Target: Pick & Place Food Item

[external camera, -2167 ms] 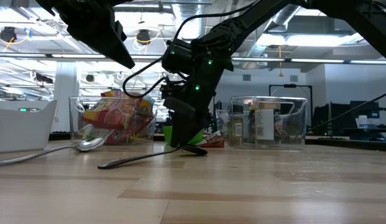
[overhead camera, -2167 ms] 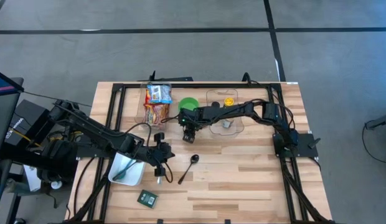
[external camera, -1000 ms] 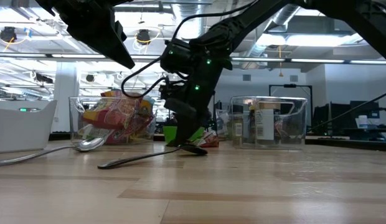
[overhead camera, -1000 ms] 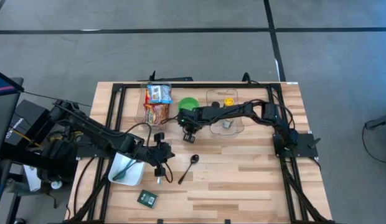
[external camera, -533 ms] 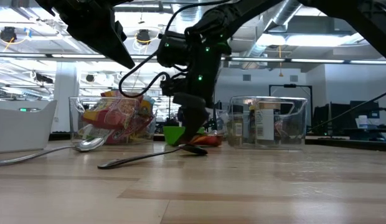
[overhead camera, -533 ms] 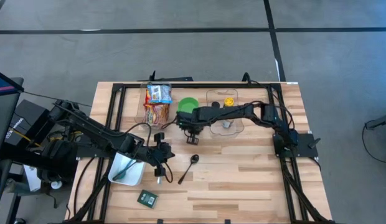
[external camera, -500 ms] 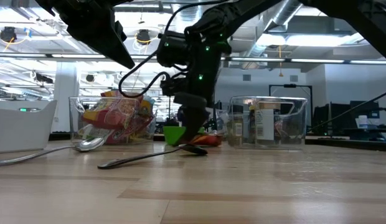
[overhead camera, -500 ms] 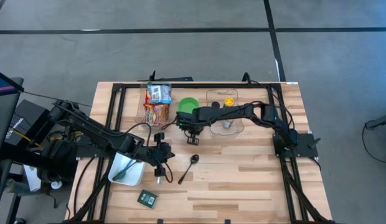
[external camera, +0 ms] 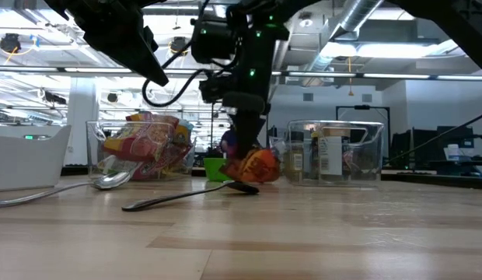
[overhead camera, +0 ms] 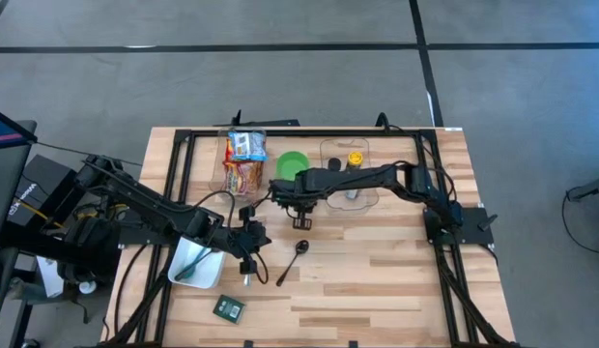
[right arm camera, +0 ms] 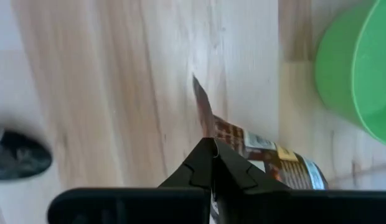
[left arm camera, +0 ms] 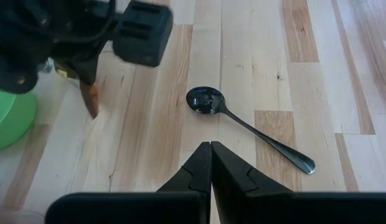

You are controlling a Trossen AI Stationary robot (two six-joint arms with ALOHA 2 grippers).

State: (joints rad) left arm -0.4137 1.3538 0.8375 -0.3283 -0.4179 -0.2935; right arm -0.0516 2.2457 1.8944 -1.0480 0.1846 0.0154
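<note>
The left gripper [overhead camera: 249,253] waits with its fingers pressed together and empty, near the white tray [overhead camera: 182,274] and just short of the spoon [overhead camera: 292,259]. Further right, the right gripper [overhead camera: 298,201] is clamped on an orange snack packet [external camera: 252,166], which hangs just above the wood beside the green bowl [overhead camera: 292,164]. The pick looks done and the carry is in hand; next it should bring the packet over wherever it belongs and part its fingers there.
</note>
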